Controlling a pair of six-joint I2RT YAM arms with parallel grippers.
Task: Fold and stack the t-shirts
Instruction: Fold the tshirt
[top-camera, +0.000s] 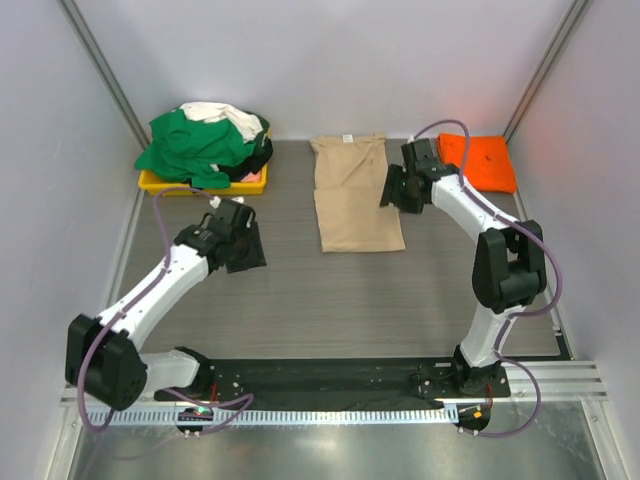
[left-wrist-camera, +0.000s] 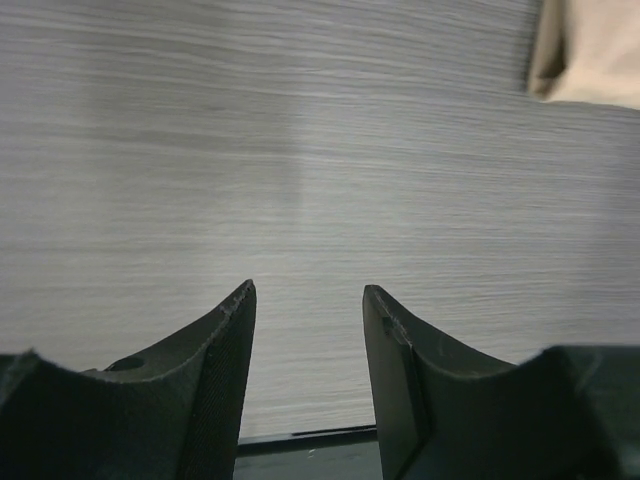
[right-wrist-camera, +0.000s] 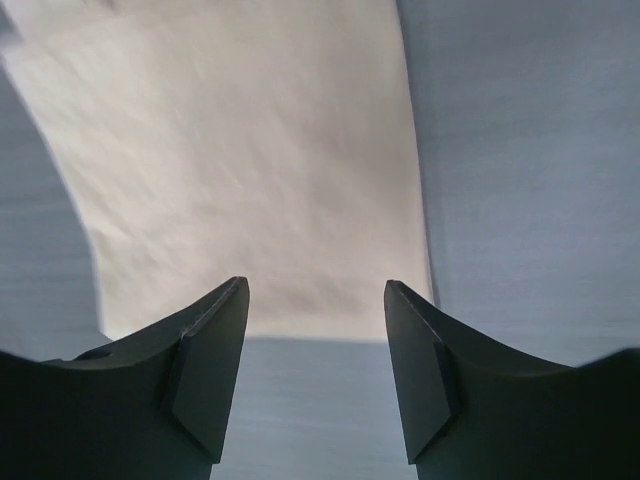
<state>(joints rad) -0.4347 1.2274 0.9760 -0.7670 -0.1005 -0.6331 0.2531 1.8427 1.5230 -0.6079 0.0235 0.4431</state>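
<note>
A tan t-shirt (top-camera: 355, 195) lies flat in the middle of the table, folded into a long strip. An orange t-shirt (top-camera: 482, 160) lies folded at the back right. Green (top-camera: 190, 145), white and black t-shirts are heaped at the back left. My right gripper (top-camera: 393, 190) hovers just right of the tan shirt. Its jaws stand open and empty in the right wrist view (right-wrist-camera: 315, 285), with the tan shirt (right-wrist-camera: 250, 170) just ahead. My left gripper (top-camera: 245, 248) is left of the tan shirt, open and empty (left-wrist-camera: 308, 290) over bare table. A corner of the tan shirt (left-wrist-camera: 590, 50) shows far ahead on its right.
A yellow tray (top-camera: 160, 183) under the heap sits in the back left corner. Grey walls close in the table at the back and on both sides. A black mounting rail (top-camera: 330, 378) runs along the near edge.
</note>
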